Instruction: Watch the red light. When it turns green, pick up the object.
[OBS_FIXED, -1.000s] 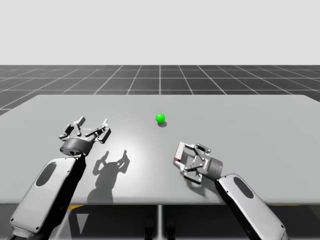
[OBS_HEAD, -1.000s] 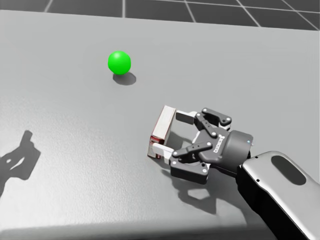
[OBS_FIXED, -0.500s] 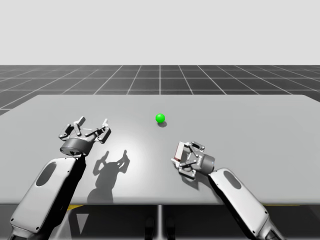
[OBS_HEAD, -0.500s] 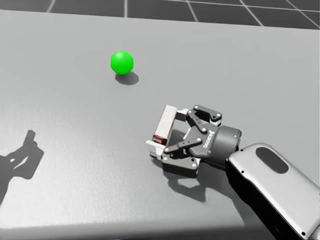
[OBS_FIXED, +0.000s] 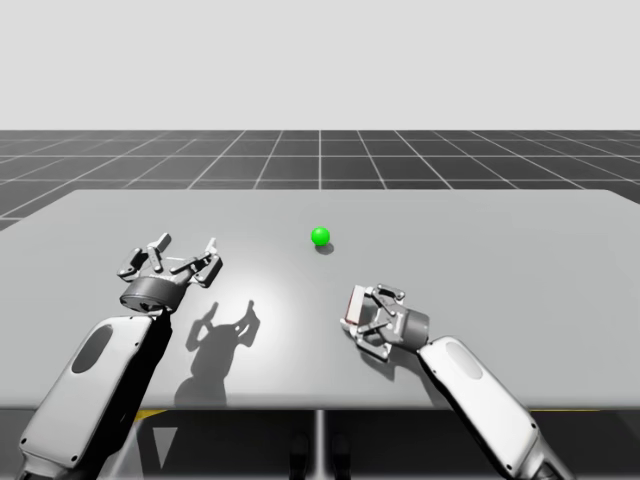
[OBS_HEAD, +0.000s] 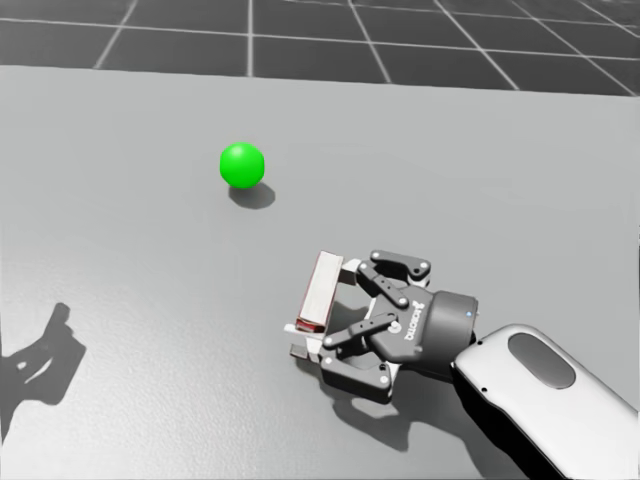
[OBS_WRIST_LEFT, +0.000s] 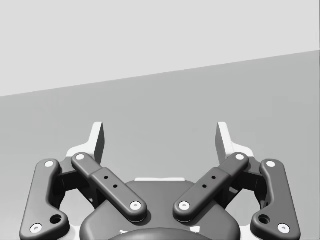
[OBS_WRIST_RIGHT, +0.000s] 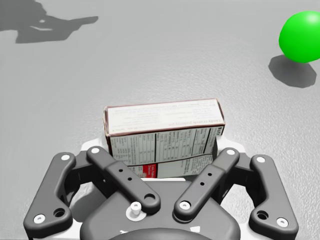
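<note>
The box (OBS_WRIST_RIGHT: 162, 125) is sitting low on the counter (OBS_FIXED: 500, 250), near its front edge. My right hand (OBS_HEAD: 325, 309) is clamping it from two sides. The light (OBS_FIXED: 320, 236) is shining green, so I judge only the lifting is left. My left hand (OBS_WRIST_LEFT: 160, 140) is hanging with its fingers apart.

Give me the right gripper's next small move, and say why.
Probably a short lift straight up. The light is green, and my right gripper appears shut on the red and white box, with a finger at each end. The box seems to rest on the table. A small rise would test the grip.
</note>
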